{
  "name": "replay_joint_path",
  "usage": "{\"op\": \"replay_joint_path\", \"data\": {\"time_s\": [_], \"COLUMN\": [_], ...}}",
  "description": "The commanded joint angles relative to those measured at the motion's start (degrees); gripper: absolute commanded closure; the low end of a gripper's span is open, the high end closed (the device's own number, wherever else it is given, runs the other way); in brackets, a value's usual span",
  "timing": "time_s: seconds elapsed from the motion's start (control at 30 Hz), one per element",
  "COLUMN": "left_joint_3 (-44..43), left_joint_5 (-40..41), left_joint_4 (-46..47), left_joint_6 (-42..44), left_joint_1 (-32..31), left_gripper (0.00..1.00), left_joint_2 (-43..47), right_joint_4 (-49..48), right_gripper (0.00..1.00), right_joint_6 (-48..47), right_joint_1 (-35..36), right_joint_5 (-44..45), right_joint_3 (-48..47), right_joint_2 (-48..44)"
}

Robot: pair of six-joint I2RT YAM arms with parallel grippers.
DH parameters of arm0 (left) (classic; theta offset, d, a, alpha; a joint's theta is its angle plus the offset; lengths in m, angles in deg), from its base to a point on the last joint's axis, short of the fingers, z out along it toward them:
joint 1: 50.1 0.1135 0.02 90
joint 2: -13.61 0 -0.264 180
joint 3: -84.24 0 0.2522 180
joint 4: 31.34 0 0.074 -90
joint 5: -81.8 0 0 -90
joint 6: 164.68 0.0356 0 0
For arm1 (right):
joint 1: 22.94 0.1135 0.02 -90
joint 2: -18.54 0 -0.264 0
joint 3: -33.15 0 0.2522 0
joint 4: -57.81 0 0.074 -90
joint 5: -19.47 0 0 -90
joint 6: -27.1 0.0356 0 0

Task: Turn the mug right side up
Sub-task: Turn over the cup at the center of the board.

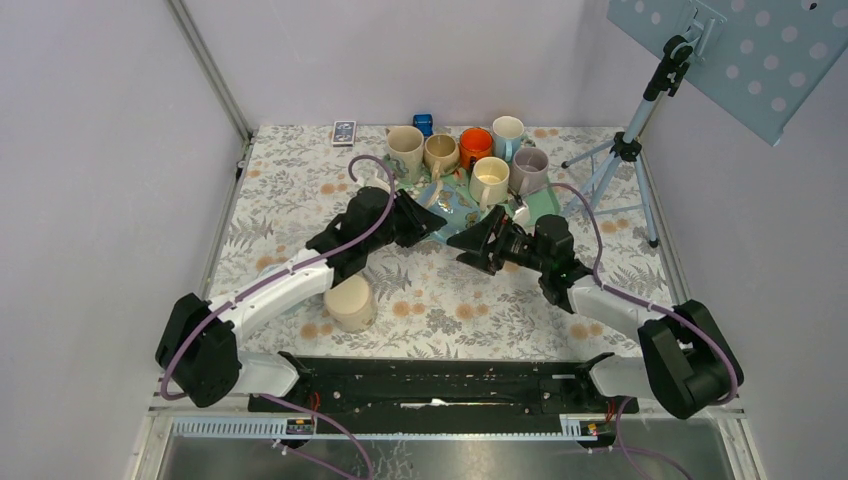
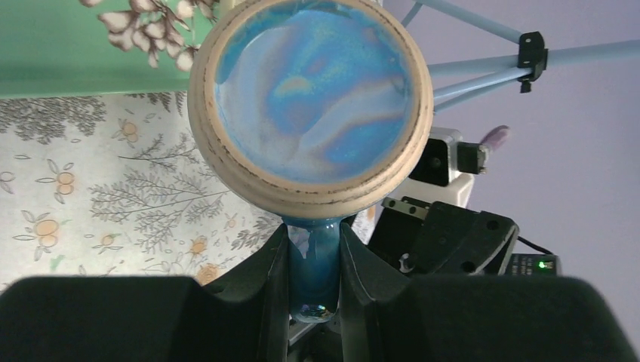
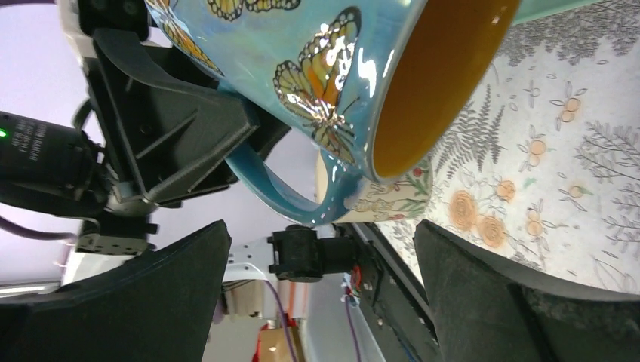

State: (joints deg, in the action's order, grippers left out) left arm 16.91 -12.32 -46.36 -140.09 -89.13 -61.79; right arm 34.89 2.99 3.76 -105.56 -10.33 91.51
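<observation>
Mug (image 3: 302,45), blue with butterflies, hangs above the desk (image 1: 300,200) near its middle, between the two arms. The left pincer (image 2: 313,249) is clamped tight on the mug's handle (image 3: 260,181). The round base faces the left wrist camera and the yellow inside faces away from it. The right pincer (image 3: 321,245) sits just beside the mug with its fingers (image 3: 173,294) spread wide and holding nothing; the handle curves above the gap between them without touching.

At 12 o'clock six mugs (image 1: 475,150) crowd the far edge, and a green tray (image 1: 545,208) lies just beyond the lifted mug at about 1 o'clock. A tripod (image 1: 620,150) stands just inside the right edge at 2 o'clock. A cream mug (image 1: 350,303) sits at 7 o'clock, close against the left forearm. Bare flowered cloth shows at 9 o'clock out to the left edge, at 6 o'clock between the arms, and at 3 o'clock beside the right arm.
</observation>
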Motion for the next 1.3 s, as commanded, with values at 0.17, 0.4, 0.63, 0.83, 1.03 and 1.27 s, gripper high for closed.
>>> {"op": "replay_joint_path", "data": {"time_s": [0.17, 0.4, 0.63, 0.83, 1.03, 1.27], "left_joint_3": [1.9, 4.3, 6.0, 8.0, 9.8, 11.8], "left_joint_5": [-6.0, -7.8, -9.3, -10.2, -10.8, -11.9], "left_joint_4": [20.9, 25.7, 28.4, 30.4, 31.1, 32.6], "left_joint_6": [-8.7, -12.4, -14.6, -16.0, -16.2, -16.4], "left_joint_1": [0.6, 0.8, 0.7, 0.8, 0.7, 0.8], "left_gripper": [1.00, 1.00, 1.00, 1.00, 1.00, 1.00], "left_joint_2": [-0.7, -1.6, -2.0, -1.7, -1.0, -0.9], "right_joint_4": [-31.3, -42.9, -47.6, -49.8, -49.5, -48.0], "right_gripper": [0.10, 0.27, 0.40, 0.51, 0.63, 0.87], "right_joint_6": [19.3, 27.0, 30.5, 31.9, 31.9, 30.5], "right_joint_1": [0.6, 0.7, 0.6, 0.6, 0.7, 0.8], "right_joint_5": [-0.8, 0.5, 1.5, 2.1, 2.1, 1.5], "right_joint_3": [3.4, 3.9, 3.9, 3.1, 1.9, 1.0], "right_joint_2": [8.1, 13.8, 16.9, 18.2, 18.5, 18.5]}}
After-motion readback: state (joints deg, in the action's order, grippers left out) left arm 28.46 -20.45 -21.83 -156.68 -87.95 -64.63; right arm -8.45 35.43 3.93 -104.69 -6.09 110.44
